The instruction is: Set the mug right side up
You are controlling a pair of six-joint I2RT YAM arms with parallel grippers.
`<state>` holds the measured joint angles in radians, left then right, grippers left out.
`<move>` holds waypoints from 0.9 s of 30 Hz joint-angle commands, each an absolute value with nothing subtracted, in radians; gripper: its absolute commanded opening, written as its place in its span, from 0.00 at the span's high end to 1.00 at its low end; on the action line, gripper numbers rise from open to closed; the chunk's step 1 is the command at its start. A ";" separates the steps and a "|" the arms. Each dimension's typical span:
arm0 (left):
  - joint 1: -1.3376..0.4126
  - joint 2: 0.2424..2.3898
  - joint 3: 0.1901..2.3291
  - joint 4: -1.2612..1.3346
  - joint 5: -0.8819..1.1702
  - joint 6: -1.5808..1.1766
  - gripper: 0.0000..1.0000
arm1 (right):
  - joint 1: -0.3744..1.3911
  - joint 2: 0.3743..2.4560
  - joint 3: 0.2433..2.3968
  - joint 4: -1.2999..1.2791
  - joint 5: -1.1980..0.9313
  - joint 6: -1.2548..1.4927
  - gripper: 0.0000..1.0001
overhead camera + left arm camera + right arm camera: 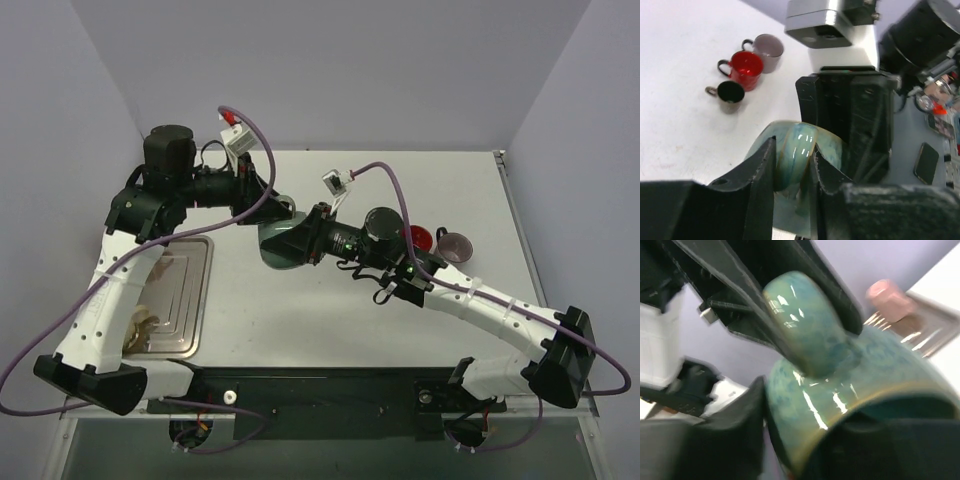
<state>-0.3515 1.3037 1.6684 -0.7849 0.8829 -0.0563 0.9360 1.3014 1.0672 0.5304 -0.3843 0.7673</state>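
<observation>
Mid-handover, seemingly: the left pincer [793, 159] clamps the handle [801, 140] of the mug [283, 247], sideways over the table [300, 320], while the right pincer [810, 415] straddles its rim, grip unclear, and must bite firmly before any upright turn.

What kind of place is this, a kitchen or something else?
Probably a robotics test bench, not a home kitchen: a white table is closed in by plain lavender walls, cabled robot arms are bolted at its near edge, and small mugs stand there as props.
</observation>
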 commanded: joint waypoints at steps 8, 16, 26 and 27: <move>-0.336 1.241 1.715 -0.923 0.481 0.176 0.11 | 0.936 1.221 1.124 0.119 -0.113 0.508 1.00; -0.203 1.161 1.527 -1.026 0.009 0.492 0.11 | 0.848 1.590 1.314 -0.144 -0.003 0.454 1.00; 0.072 1.157 1.139 -1.009 -0.098 0.866 0.11 | 0.766 1.982 1.617 -0.336 0.170 0.437 1.00; 0.086 1.167 1.102 -1.008 -0.104 0.917 0.11 | 0.761 2.005 1.617 -0.334 0.163 0.443 1.00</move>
